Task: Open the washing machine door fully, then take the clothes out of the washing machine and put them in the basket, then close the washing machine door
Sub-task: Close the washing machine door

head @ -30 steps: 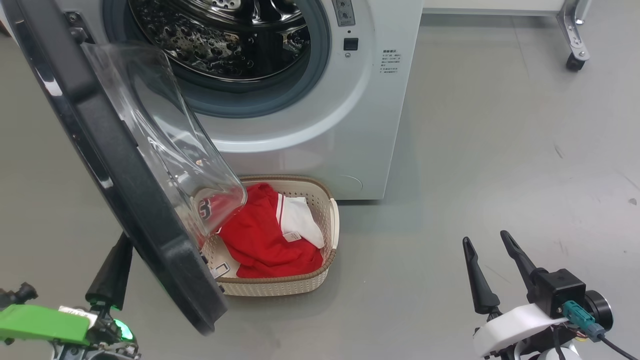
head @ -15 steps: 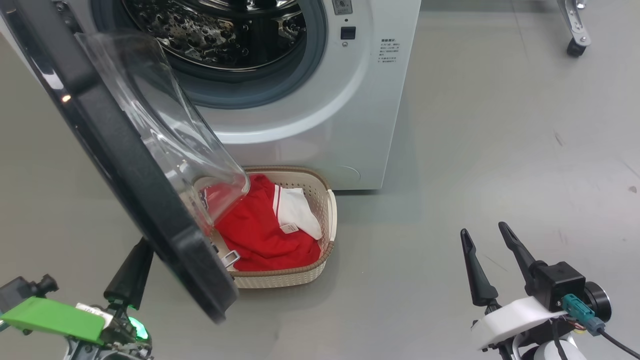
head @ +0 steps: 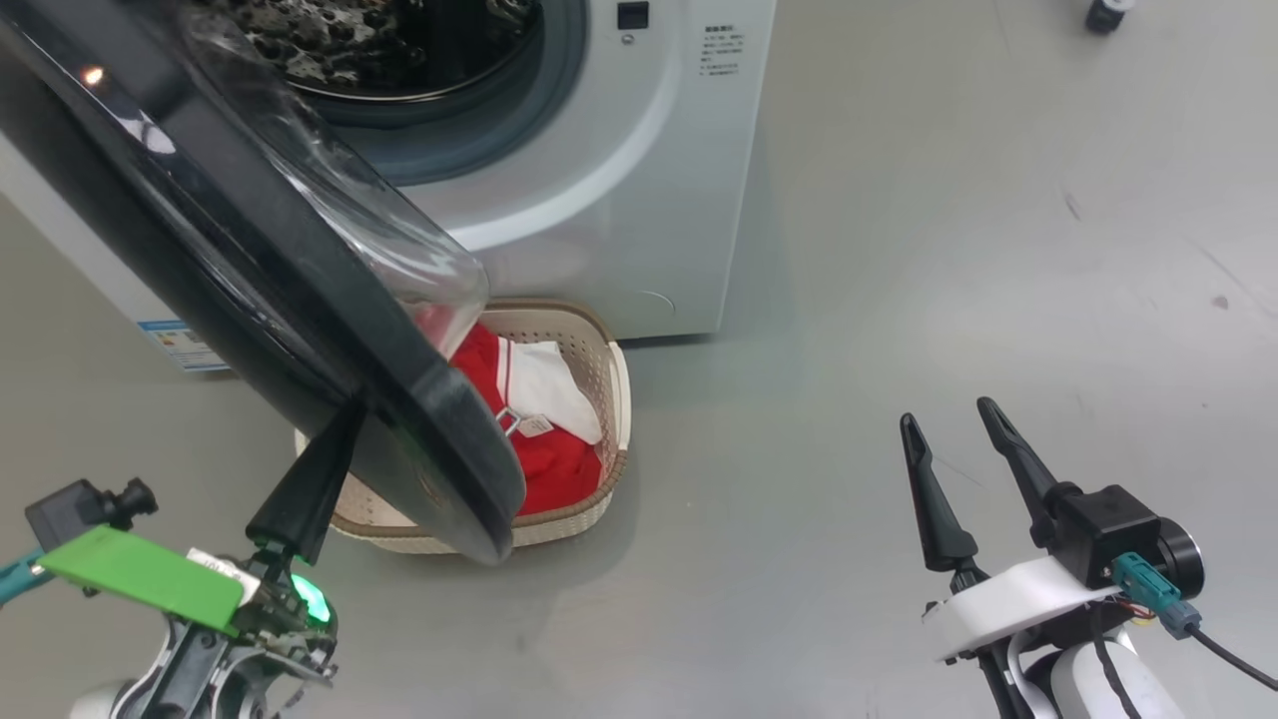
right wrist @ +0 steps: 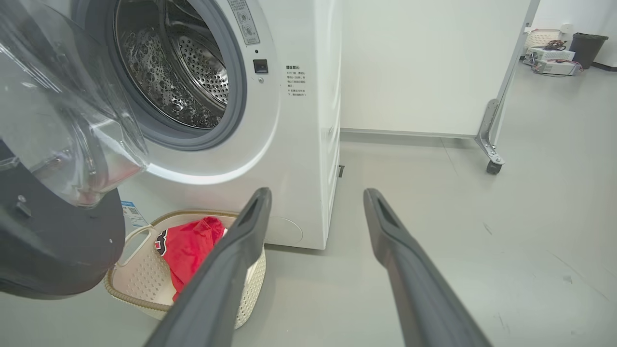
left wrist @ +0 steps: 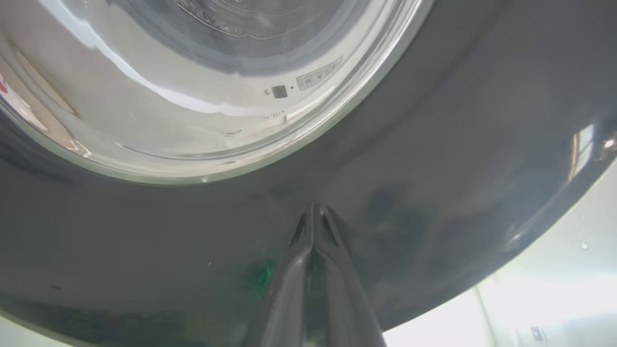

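Black on black: we are watching the left gripper, its jaws clenched flat together on nothing and its tips touching the glossy outer ring of the washing machine door. The door is hanging partway open, with its clear bowl bulging toward the washing machine. The right gripper is hovering over the grey floor with its jaws spread wide and empty, well apart from the machine.

For writing, we are finding a block of small grey print beside the opening, too fine to read. A blue label sticker is low on the front, and it is just as illegible. The steel drum is looking bare where we can see into it.

The basket is sitting on the floor against the machine's foot, partly under the door. The clothes are lying inside it, red fabric with a white part and a small tag. From the right wrist we are catching a dark, white-edged mark on the red.
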{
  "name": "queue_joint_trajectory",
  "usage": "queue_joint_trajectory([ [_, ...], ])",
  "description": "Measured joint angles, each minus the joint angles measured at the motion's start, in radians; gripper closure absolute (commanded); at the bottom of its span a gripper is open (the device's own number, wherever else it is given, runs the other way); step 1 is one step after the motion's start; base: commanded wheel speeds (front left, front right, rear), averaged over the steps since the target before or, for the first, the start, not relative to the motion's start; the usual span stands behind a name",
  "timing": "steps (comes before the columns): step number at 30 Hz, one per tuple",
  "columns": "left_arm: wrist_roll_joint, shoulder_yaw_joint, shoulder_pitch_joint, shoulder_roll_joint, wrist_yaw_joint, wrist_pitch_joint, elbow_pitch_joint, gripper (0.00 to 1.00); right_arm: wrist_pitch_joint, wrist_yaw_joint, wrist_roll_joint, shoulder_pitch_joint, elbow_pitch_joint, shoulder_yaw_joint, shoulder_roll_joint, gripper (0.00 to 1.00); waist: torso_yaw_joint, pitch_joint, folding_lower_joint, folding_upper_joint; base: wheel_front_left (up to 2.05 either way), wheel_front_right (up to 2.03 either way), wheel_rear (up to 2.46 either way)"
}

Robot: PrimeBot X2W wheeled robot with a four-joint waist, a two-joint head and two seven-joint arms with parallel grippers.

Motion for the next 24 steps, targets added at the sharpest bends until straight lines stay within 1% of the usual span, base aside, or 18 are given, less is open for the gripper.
queue_joint_trajectory([
  [7,0.008,0.003,-0.055,0.000,0.010,-0.002,0.023,1.00,-0.002,0.003,0.000,-0.032,0.001,0.011,0.016,0.00,-0.058,0.042,0.0000,0.0000,0.00,0.00,0.00],
  [9,0.012,0.005,-0.072,0.004,0.010,-0.002,0.036,1.00,-0.007,0.009,0.000,-0.038,0.004,0.012,0.019,0.00,-0.077,0.054,0.0000,0.0000,0.00,0.00,0.00],
  [14,0.013,0.011,-0.116,0.006,0.012,-0.007,0.070,1.00,-0.019,0.013,0.005,-0.052,0.023,0.018,0.028,0.00,-0.127,0.079,0.0000,-0.0001,0.00,0.00,0.00],
  [15,0.023,0.013,-0.130,0.008,0.019,-0.007,0.087,1.00,-0.019,0.017,0.008,-0.059,0.028,0.020,0.030,0.00,-0.147,0.087,0.0000,0.0000,0.00,0.00,0.00],
  [17,0.037,0.015,-0.142,0.011,0.019,-0.010,0.103,1.00,-0.024,0.017,0.010,-0.063,0.035,0.021,0.034,0.00,-0.166,0.094,0.0000,0.0000,0.00,0.00,0.00],
  [24,0.041,0.010,-0.208,0.013,0.028,-0.010,0.160,1.00,-0.038,0.017,0.014,-0.072,0.057,0.017,0.036,0.00,-0.216,0.113,0.0000,0.0000,0.00,0.00,0.00],
])
